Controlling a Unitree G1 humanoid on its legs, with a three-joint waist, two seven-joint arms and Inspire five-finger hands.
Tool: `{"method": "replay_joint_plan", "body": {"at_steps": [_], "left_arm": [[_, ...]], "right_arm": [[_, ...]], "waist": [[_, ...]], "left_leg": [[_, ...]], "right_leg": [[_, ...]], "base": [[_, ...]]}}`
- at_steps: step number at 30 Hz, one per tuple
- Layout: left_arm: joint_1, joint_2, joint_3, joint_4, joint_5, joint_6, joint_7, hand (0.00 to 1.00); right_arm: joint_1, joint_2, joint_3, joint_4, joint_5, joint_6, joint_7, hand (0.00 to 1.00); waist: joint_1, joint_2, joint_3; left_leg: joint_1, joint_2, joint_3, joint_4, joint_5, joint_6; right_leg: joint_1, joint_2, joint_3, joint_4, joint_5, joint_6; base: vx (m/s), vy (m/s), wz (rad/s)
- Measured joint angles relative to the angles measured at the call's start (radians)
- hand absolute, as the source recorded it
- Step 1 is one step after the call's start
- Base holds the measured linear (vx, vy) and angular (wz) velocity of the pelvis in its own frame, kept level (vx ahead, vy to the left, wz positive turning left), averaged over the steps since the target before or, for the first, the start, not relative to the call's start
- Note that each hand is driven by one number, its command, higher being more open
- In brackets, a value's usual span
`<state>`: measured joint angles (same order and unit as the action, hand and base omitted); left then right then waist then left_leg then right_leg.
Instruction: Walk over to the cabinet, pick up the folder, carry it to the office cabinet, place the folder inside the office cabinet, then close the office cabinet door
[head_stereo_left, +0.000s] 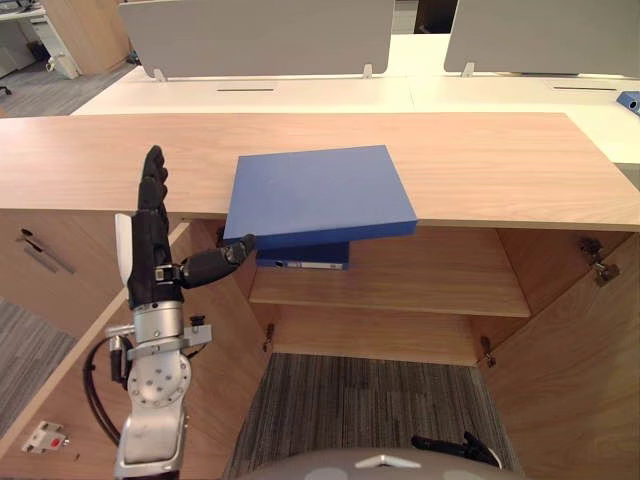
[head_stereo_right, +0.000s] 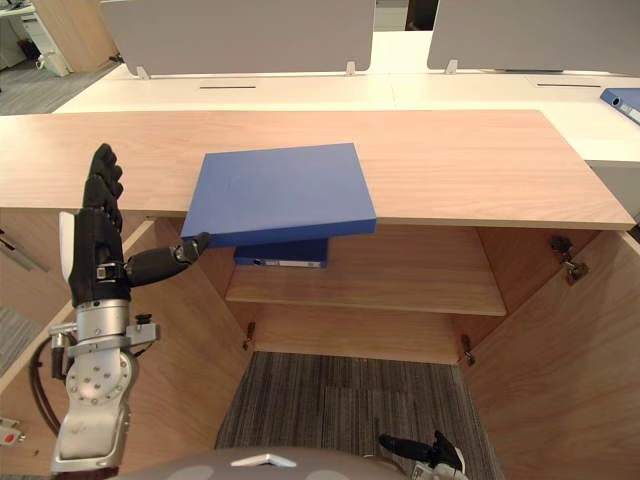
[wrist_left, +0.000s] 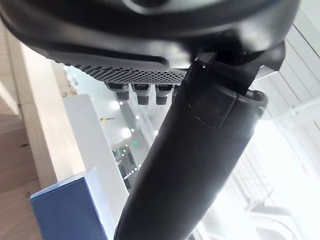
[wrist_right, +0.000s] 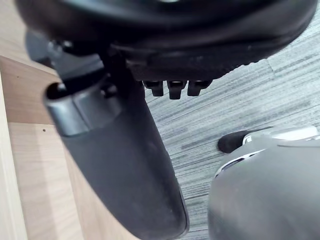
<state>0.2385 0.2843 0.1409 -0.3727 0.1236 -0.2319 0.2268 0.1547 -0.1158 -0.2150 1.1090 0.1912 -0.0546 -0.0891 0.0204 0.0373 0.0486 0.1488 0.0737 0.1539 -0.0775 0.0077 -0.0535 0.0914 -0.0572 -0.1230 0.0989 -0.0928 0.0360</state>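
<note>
A blue folder (head_stereo_left: 318, 195) lies flat on the wooden cabinet top (head_stereo_left: 500, 160), with its front edge overhanging the open cabinet. My left hand (head_stereo_left: 150, 250) stands upright just left of it, fingers straight. The thumb reaches to the folder's near left corner and looks to be just in front of it. That corner of the folder (wrist_left: 70, 210) also shows past the thumb in the left wrist view. A second blue folder (head_stereo_left: 303, 255) rests on the inner shelf (head_stereo_left: 420, 280) beneath. My right hand (head_stereo_left: 455, 445) hangs low over the carpet, relaxed and holding nothing.
Both cabinet doors stand open: the left door (head_stereo_left: 90, 350) beside my left arm, the right door (head_stereo_left: 580, 350) opposite. White desks with grey dividers (head_stereo_left: 250, 35) lie behind the cabinet. Another blue binder (head_stereo_left: 630, 100) sits on the far right desk.
</note>
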Motion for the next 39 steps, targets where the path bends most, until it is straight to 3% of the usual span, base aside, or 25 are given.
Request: {"method": "replay_joint_plan", "body": {"at_steps": [9,22,32,39], "left_arm": [[-0.094,0.124,-0.101,-0.038,0.084,-0.029,-0.039,1.00],[-0.196,0.184,-0.296,-0.057,0.092,-0.050,-0.100,1.00],[-0.232,0.200,-0.374,0.090,0.355,-0.047,-0.092,1.00],[-0.232,0.202,-0.389,0.133,0.523,-0.016,-0.036,1.00]], "right_arm": [[0.018,-0.002,0.002,0.008,-0.032,0.000,0.004,1.00],[0.014,0.001,0.012,0.025,-0.032,0.003,0.013,1.00],[0.014,0.002,0.014,0.026,-0.032,0.002,0.010,1.00],[0.015,0.002,0.021,0.025,-0.031,0.002,-0.008,1.00]], "waist": [[-0.003,-0.003,-0.012],[-0.026,-0.017,-0.018],[-0.038,-0.019,-0.024],[-0.044,-0.025,-0.023]], "left_leg": [[0.009,0.006,0.004,0.003,-0.002,-0.005],[0.020,0.013,0.031,0.004,-0.011,-0.013],[0.030,0.013,0.030,-0.001,-0.012,-0.014],[0.030,0.006,0.027,-0.009,-0.013,-0.013]], "right_leg": [[-0.002,0.006,0.014,0.021,-0.013,-0.002],[-0.007,0.016,0.046,0.020,-0.013,-0.004],[-0.004,0.016,0.044,0.012,-0.008,-0.009],[0.015,0.012,0.037,-0.034,0.009,-0.006]], "base": [[-0.02,-0.007,-0.02],[-0.01,0.000,-0.07],[0.00,0.000,0.00],[0.00,0.000,0.00]]}}
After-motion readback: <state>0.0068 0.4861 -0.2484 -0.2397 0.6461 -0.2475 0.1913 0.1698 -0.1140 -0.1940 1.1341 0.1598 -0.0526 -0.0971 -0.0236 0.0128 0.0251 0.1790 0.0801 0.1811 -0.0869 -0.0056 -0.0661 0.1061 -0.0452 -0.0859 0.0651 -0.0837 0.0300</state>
